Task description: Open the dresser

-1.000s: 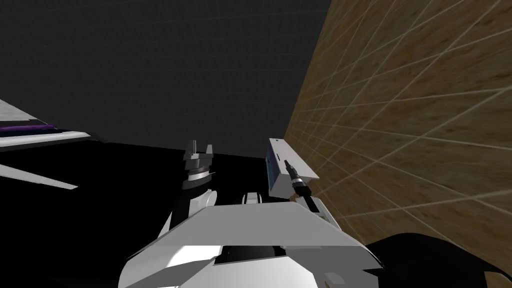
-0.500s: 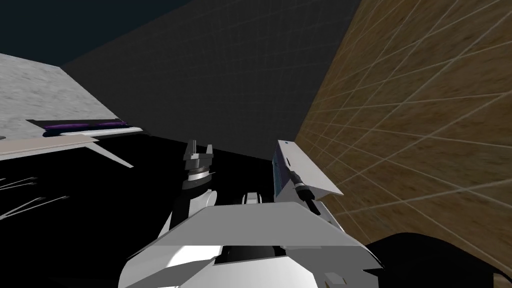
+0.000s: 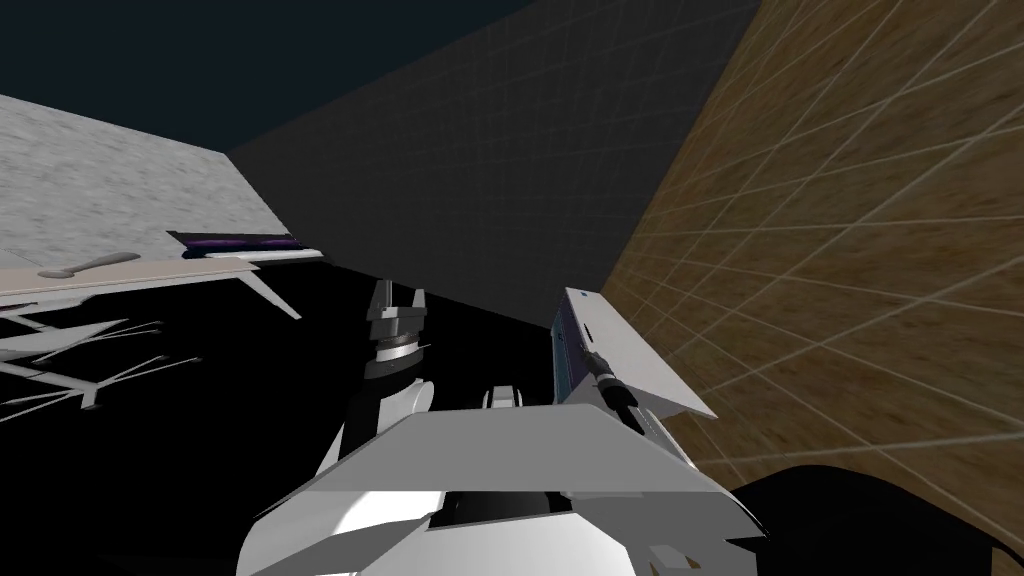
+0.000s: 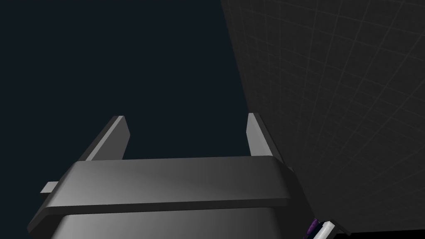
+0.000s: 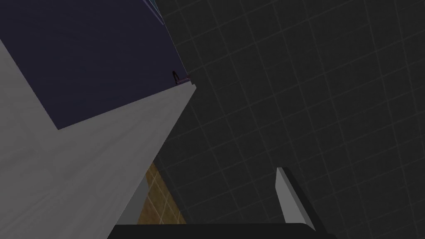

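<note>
Jaws apart and empty, right gripper (image 3: 588, 350) sits at front edge of white boxy dark-blue-fronted dresser (image 3: 640, 368), likely to hook it; left gripper (image 3: 398, 297) idle, jaws apart too.

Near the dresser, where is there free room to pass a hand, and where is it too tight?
Free: the gap between the left gripper and the dresser, before the dark gridded wall. Crowded: the dresser stands close along the brown tiled wall, and the right gripper is close against the dresser's front edge.
</note>
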{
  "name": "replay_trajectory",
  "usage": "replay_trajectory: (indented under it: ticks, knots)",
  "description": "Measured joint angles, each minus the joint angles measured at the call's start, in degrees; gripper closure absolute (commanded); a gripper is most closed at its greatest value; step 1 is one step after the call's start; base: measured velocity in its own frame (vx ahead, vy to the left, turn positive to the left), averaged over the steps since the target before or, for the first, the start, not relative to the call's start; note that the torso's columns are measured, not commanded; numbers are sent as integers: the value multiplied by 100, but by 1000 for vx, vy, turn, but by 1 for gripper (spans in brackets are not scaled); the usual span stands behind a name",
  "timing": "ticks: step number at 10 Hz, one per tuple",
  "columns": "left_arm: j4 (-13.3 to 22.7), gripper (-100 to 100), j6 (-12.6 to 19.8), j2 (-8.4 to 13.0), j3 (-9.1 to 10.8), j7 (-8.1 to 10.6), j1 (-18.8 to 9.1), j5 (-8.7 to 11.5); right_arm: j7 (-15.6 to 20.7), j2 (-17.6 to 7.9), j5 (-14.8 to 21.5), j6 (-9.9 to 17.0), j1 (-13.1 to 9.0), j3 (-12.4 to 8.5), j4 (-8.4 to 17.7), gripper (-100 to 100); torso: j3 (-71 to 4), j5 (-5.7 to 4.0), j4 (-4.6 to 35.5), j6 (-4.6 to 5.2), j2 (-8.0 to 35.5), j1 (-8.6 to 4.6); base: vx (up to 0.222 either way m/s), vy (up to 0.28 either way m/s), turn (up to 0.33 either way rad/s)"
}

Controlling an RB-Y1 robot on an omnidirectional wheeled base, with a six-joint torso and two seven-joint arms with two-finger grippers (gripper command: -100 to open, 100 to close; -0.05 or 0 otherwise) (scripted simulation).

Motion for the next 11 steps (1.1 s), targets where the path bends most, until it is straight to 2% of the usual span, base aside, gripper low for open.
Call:
replay_trajectory:
  ticks: [2,3,5,6,7,8,10,11]
  knots:
    - [0,0,0,0,1,0,1,0,96,-43,146,90,-51,-59,243,-100,-22,-47,-23,-28,-58,-46,24,24,173]
    - [0,0,0,0,0,0,0,0,133,-119,284,142,116,-109,242,-100,-26,-63,-33,-27,-75,-65,28,35,195]
    - [0,0,0,0,1,0,1,0,181,-213,393,276,57,-132,470,-100,-33,-99,-33,-59,-111,-125,-1,11,15]
    - [-1,0,0,1,1,0,1,0,183,-214,403,297,84,-141,465,-100,-28,-106,-35,-47,-101,-131,-1,-3,-14]
    - [-1,0,0,1,1,0,1,0,207,-164,429,195,36,-183,580,-100,-21,-121,-41,-45,-102,-150,0,0,0]
    - [0,0,0,1,2,0,1,0,185,-225,401,250,75,-142,510,-100,-23,-110,-32,-48,-98,-145,27,34,238]
    - [0,0,0,1,1,0,1,0,235,-397,596,527,129,-146,655,-100,-44,-130,-36,-87,-155,-185,17,21,144]
    - [-1,0,0,1,1,0,1,0,290,-342,665,588,127,-158,685,-100,-40,-153,-42,-85,-155,-195,-10,0,0]
